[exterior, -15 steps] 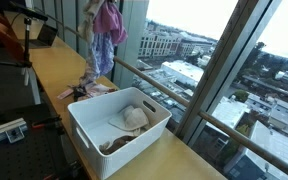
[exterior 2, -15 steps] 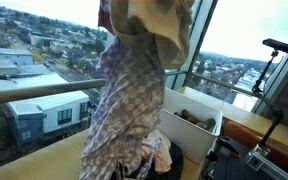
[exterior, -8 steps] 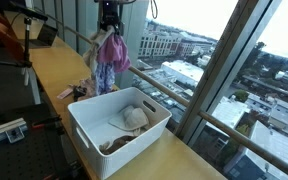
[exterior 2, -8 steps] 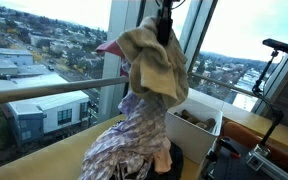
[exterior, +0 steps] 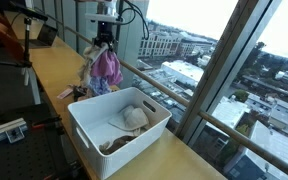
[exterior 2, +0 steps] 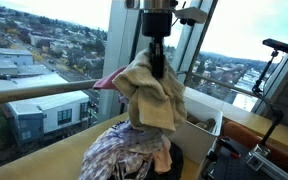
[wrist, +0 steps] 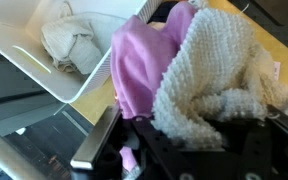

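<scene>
In an exterior view, my gripper (exterior: pixel 104 42) hangs high over a long wooden surface (exterior: pixel 46 72) by a window. It is clenched on a bundle of clothes (exterior: pixel 106 68), pink and pale, which dangles straight down from it. Directly beneath the bundle, a pile of clothes (exterior: pixel 88 92) lies on the surface. A white basket (exterior: pixel 86 128) stands on the surface below my gripper and off to one side, just beside the pile, with pale cloths lying in it.

In the exterior view from the opposite side, my gripper (exterior 2: pixel 156 62) points straight down and its tips are buried in the bundle of clothes (exterior 2: pixel 152 95), so the grip itself is hidden. A beige cloth drapes over the outside of the bundle. The pile of clothes (exterior 2: pixel 124 155), checked and patterned, sits right below, with the bundle's lower edge close to its top. The basket (exterior 2: pixel 176 105) is lower than my gripper and behind the bundle.

In the wrist view, my gripper (wrist: pixel 149 125) is closed on the bundle: a pink cloth (wrist: pixel 139 65) and a cream knit cloth (wrist: pixel 219 70) lie side by side, touching. The basket (wrist: pixel 94 72) is just beyond the pink cloth, holding a crumpled pale cloth.
</scene>
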`<state>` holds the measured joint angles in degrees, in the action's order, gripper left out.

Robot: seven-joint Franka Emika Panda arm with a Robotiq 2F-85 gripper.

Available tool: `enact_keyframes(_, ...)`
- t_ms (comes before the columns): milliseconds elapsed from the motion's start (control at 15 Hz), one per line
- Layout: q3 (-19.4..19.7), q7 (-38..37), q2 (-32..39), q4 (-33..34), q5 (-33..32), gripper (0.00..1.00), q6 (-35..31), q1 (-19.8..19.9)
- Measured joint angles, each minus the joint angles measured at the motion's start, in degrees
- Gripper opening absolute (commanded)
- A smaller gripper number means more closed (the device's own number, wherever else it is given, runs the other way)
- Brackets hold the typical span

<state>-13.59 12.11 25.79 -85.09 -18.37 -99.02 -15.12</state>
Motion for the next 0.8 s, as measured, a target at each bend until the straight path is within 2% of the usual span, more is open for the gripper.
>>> enact_keyframes(133, 0.00, 0.00, 0.47, 0.32, 0.00, 0.00, 0.00, -0.59)
enact_keyframes(200, 0.00, 0.00, 0.68, 0.56, 0.00, 0.05, 0.00, -0.88)
enact_keyframes(267, 0.00, 0.00, 0.92, 0.80, 0.00, 0.26, 0.00, -1.18)
enact_keyframes(600, 0.00, -0.03, 2.51, 1.72, 0.02, 0.61, 0.00, -2.50)
enact_keyframes(800, 1.07, -0.01, 2.20, 2.71, 0.00, 0.82, 0.02, -1.70)
